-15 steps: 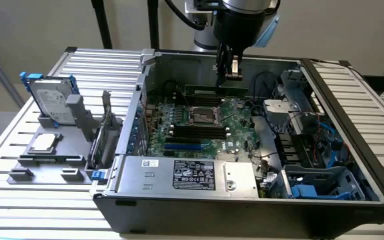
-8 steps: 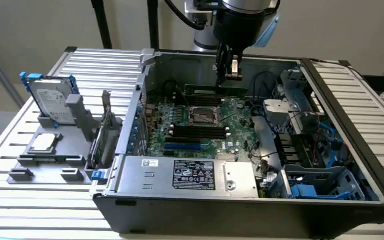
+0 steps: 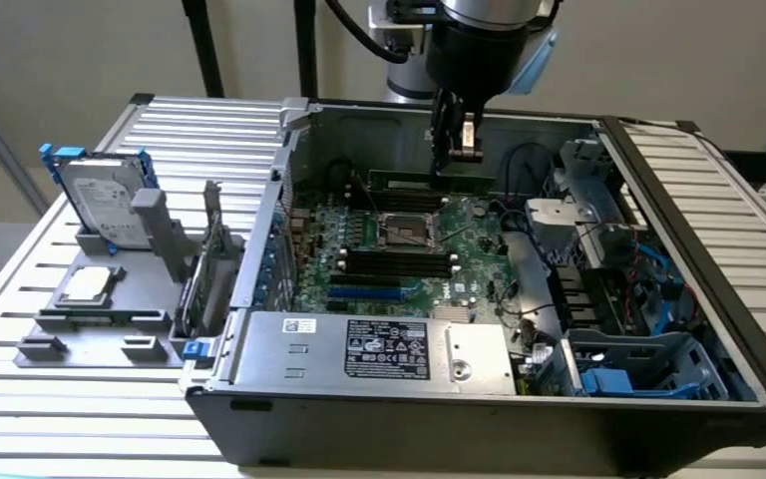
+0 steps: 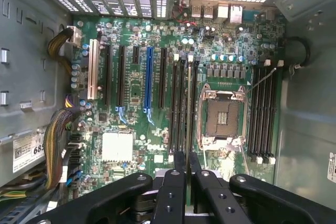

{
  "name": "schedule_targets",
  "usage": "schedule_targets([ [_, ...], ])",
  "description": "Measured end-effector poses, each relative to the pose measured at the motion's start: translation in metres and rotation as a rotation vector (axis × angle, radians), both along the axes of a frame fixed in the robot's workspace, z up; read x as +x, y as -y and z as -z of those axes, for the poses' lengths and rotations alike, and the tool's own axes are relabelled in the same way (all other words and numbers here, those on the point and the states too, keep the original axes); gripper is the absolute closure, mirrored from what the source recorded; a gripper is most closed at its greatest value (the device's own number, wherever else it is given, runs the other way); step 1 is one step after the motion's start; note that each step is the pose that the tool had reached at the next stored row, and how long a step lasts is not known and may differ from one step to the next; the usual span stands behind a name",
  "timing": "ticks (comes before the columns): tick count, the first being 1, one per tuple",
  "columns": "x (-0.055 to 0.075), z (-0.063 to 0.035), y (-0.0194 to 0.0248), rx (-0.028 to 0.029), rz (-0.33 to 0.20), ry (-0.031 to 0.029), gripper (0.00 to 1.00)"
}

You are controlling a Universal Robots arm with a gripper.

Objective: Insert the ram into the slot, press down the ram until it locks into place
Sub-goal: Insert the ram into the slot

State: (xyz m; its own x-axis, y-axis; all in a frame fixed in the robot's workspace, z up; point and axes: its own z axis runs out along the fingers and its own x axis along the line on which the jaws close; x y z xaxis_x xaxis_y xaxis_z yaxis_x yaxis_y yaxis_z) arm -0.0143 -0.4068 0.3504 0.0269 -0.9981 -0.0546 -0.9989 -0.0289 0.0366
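1. Both fingers of the tool [image 3: 461, 155] are clamped on the ram [image 3: 423, 182] in the exterior view, gripping its upper edge. The stick hangs level just beneath the tool, inside the open computer case [image 3: 370, 140], over the motherboard [image 3: 470, 225] and beyond the CPU socket [image 3: 407, 232]. I cannot tell whether its lower edge touches a socket yet. To do this step well, I judge the stick should stay level so that both ends seat together (a tilt would likely jam one end).
2. Seen from the wrist view, the tool [image 4: 187, 161] holds the ram [image 4: 188, 108] edge-on, a thin line running straight out from between the fingers. The slot [image 4: 181, 103] lies directly beneath it, in the bank of black sockets beside the CPU socket [image 4: 221, 116]. The edge looks parallel to the sockets. It should be centred over one slot between its end clips, and the push should go straight down.
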Motion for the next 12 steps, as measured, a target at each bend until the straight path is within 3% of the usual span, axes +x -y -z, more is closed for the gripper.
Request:
schedule_targets([
  [12,-0.011,0.0211,-0.0001,-0.0001,0.0,0.0002,0.87],
])
